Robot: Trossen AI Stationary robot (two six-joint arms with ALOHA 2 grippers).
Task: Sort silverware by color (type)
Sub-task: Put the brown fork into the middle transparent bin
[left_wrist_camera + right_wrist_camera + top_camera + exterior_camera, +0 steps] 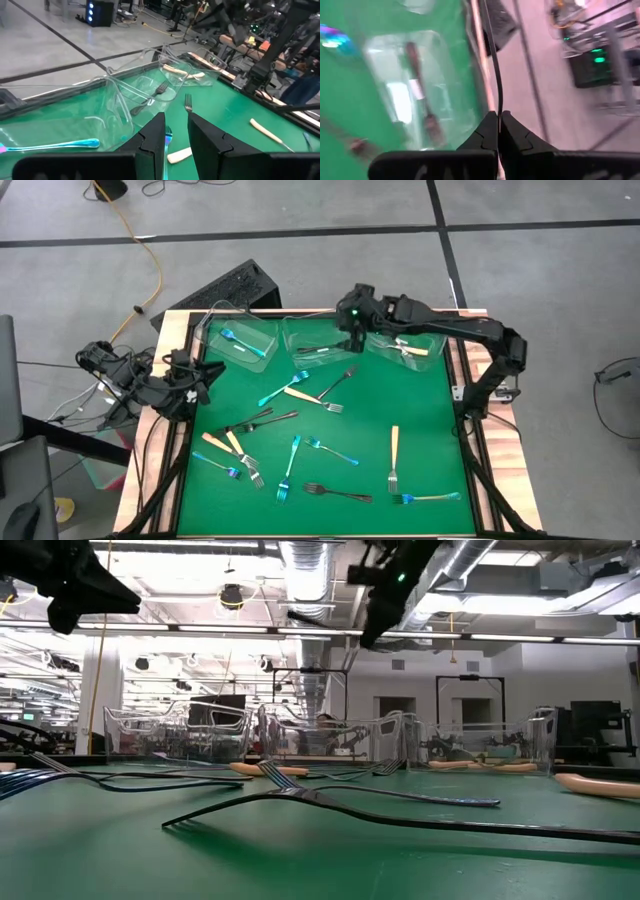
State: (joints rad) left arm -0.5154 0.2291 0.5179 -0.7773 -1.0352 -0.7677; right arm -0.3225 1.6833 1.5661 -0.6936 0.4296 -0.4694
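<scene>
Right hand [498,131] clamped on dark fork [495,70]

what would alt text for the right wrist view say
The right gripper is shut on a thin dark fork that sticks out past its fingertips, above a clear tub holding another dark fork on the green mat.

My right tool [498,131] pinches a thin dark fork [493,60]; its far end runs off the picture's edge, so I cannot see the tines. Beyond this tool, the clear tub [420,85] and the dark fork inside it [420,90] are blurred. From above, my right tool's tips [352,340] can be made out above the middle clear tub. In the low view, my left arm [70,580] is cut off at the edge.
</scene>
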